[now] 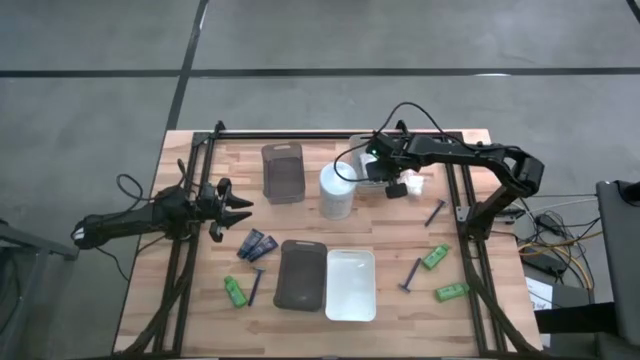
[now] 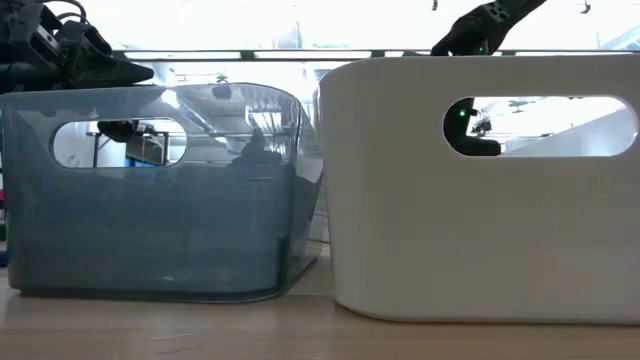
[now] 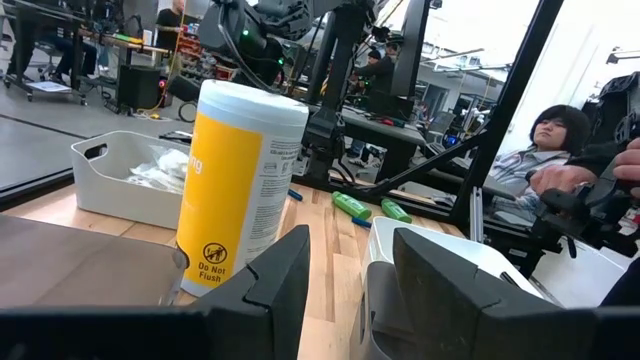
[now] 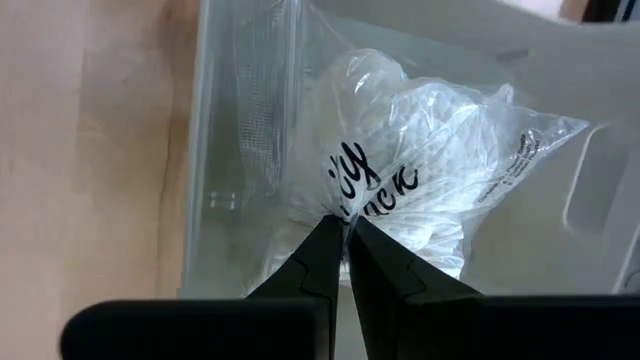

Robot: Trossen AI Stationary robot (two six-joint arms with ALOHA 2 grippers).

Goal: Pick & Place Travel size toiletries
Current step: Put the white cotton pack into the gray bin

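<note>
My right gripper [image 1: 393, 185] [image 4: 345, 228] points steeply down over a white tray [image 4: 235, 150] at the table's far side. It is shut on a white clear-wrapped packet [image 4: 420, 190] with black lettering. My left gripper [image 1: 240, 208] [image 3: 350, 242] waits open and level at the table's left, holding nothing. Two navy tubes [image 1: 257, 245], three green bottles [image 1: 235, 291] [image 1: 435, 257] [image 1: 452, 292] and three razors [image 1: 256, 287] [image 1: 412, 275] [image 1: 435, 212] lie flat on the wood. My right gripper pinches the packet's clear wrap [image 4: 345, 200] between its two fingertips, beside the black lettering. The fingers come from above, pointing down. The packet bulges below them inside the tray's walls; whether its underside rests on the tray floor I cannot tell.
A tall white cylinder [image 1: 337, 192] stands just left of the right gripper. A clear grey tray [image 1: 283, 172] sits at the far middle. A dark tray [image 1: 300, 275] and a white tray [image 1: 350, 285] sit at the near middle. They fill the low view. People sit beyond the table.
</note>
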